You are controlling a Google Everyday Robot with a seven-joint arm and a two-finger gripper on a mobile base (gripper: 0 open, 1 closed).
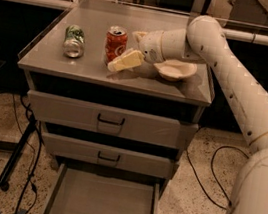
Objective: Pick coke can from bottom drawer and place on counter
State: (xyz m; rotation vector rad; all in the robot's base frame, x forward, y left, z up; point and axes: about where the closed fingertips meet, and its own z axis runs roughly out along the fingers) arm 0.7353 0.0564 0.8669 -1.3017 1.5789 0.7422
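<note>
Red coke can [115, 43] stands upright on counter [79, 68] beside the parted gripper [124, 50]; bottom drawer [103, 204] open.
</note>
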